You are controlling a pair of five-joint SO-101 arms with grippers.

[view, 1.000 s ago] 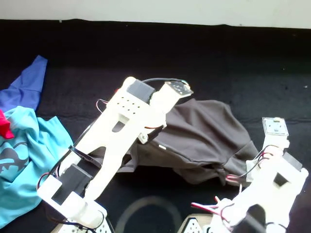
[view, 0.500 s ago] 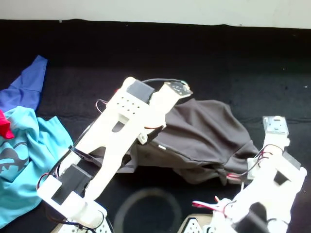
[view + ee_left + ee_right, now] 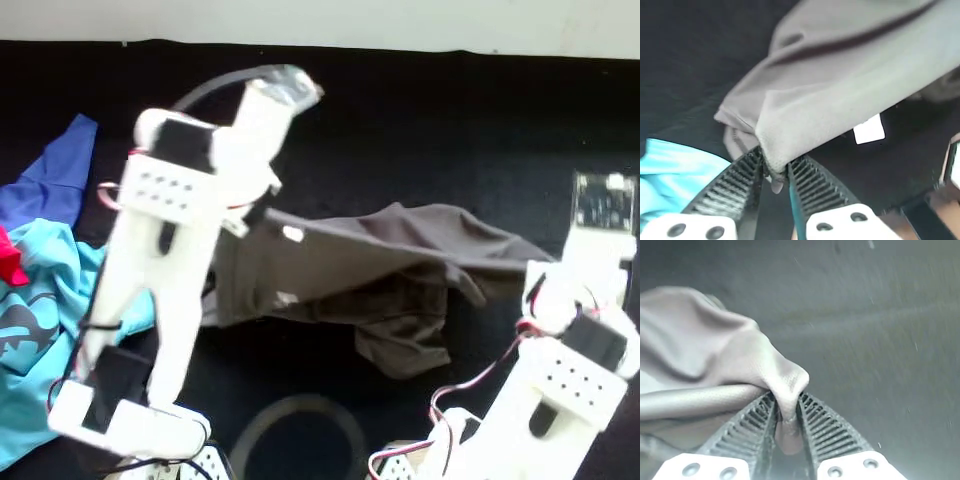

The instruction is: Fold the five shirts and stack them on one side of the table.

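my left end effector (image 3: 774,167) is pinching a bunched edge of the grey shirt (image 3: 390,265) between its ribbed jaws, and my right end effector (image 3: 786,407) is pinching the opposite edge the same way. the shirt hangs stretched between the two arms, its middle sagging toward the black desk (image 3: 450,120). a turquoise shirt (image 3: 45,310) and a blue shirt (image 3: 55,180) lie crumpled on the desk's left side.

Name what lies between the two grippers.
The gray shirt spans it, pinched by the left gripper at one end and the right gripper at the other, as the high view shows.
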